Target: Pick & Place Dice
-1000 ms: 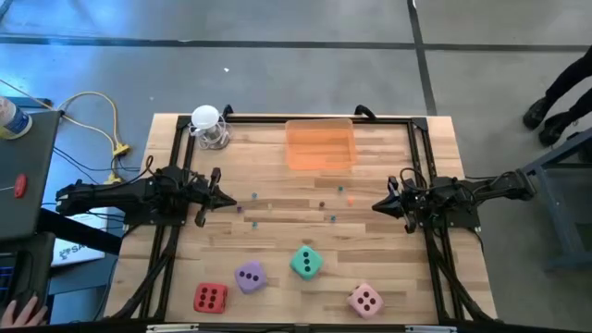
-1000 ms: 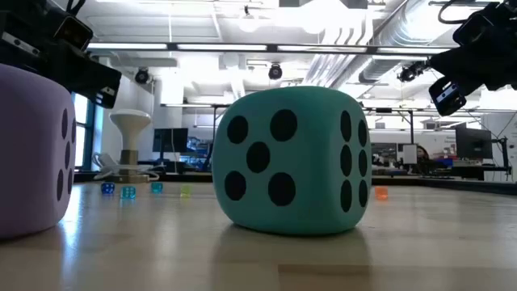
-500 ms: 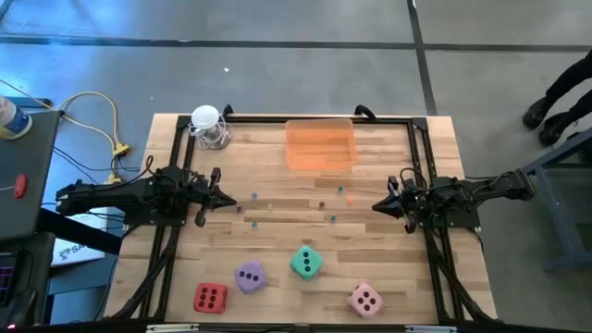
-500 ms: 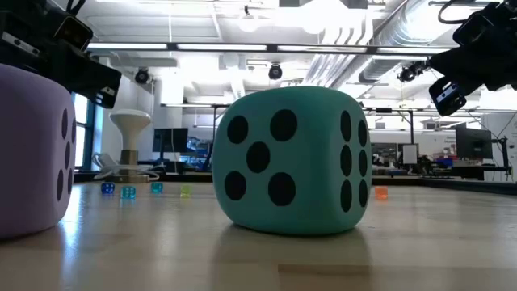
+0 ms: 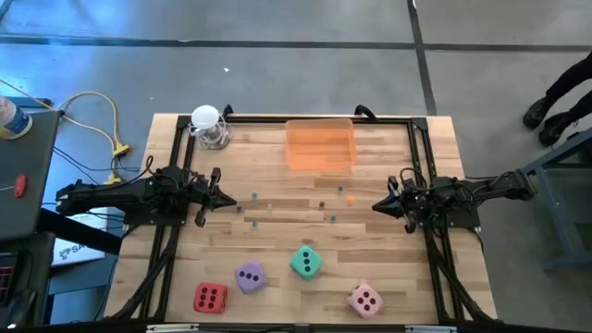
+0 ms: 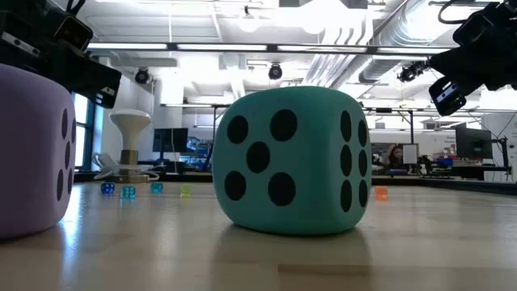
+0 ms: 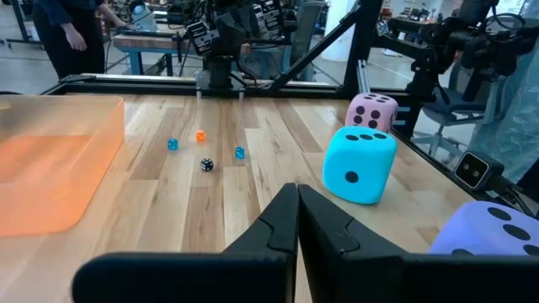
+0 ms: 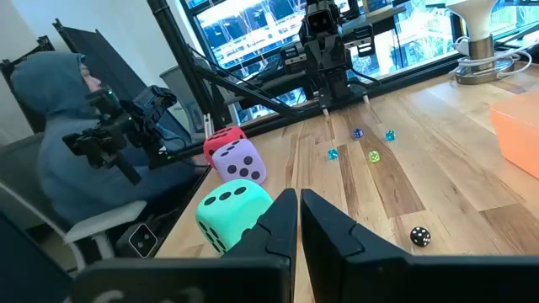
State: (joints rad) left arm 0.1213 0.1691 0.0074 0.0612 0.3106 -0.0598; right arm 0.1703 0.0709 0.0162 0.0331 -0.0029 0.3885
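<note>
Four large dice rest flat on the table near its near edge: red die (image 5: 210, 298), purple die (image 5: 249, 277), teal-green die (image 5: 306, 262) and pink die (image 5: 364, 299). The teal-green die (image 6: 291, 160) fills the low view, the purple die (image 6: 31, 149) beside it. My left gripper (image 5: 228, 198) hovers shut over the table's left side, well behind the dice. My right gripper (image 5: 377, 205) hovers shut over the right side. The shut fingers of the left gripper (image 7: 297, 210) and the right gripper (image 8: 299, 209) show in their wrist views.
An orange translucent tray (image 5: 320, 144) sits at the far middle of the table. Tiny coloured dice (image 5: 322, 204) lie scattered between the grippers. A white stand with a lamp-like top (image 5: 208, 126) is at the far left corner. A person in a hood (image 8: 59, 160) sits beyond the table's left side.
</note>
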